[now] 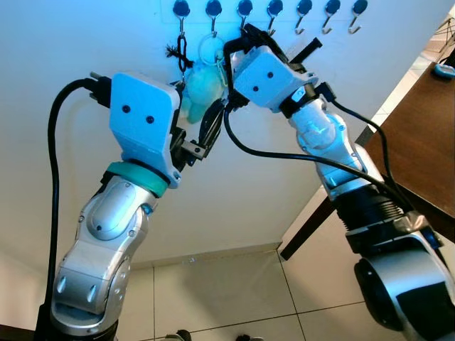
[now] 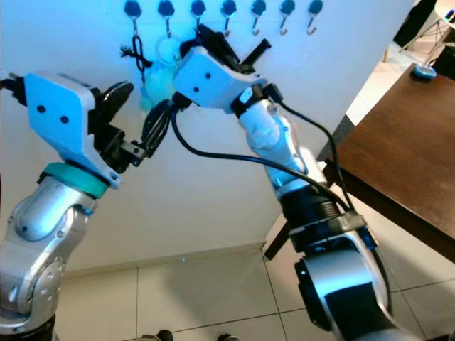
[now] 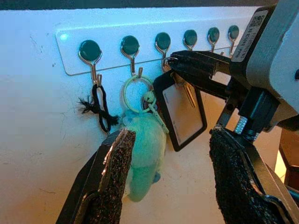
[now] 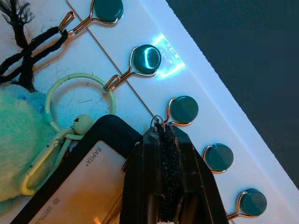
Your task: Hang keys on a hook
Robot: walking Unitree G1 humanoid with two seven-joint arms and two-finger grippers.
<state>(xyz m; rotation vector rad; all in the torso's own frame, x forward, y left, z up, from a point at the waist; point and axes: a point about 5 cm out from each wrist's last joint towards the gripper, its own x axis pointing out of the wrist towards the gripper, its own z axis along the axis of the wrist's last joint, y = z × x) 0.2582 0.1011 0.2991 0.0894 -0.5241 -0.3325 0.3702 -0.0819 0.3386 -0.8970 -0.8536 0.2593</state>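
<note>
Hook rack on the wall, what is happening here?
The right end effector is shut on the key ring of a black-framed tag, holding it at the third hook of the rack. The left end effector waits open just below. A green plush keychain hangs on the second hook.

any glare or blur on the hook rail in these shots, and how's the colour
Right wrist view: a bright glare patch on the hook rail beside the second hook; the right gripper looms dark and soft. Left wrist view: the left gripper's fingers are sharp. Eye views: strong blue cast on the wall.
</note>
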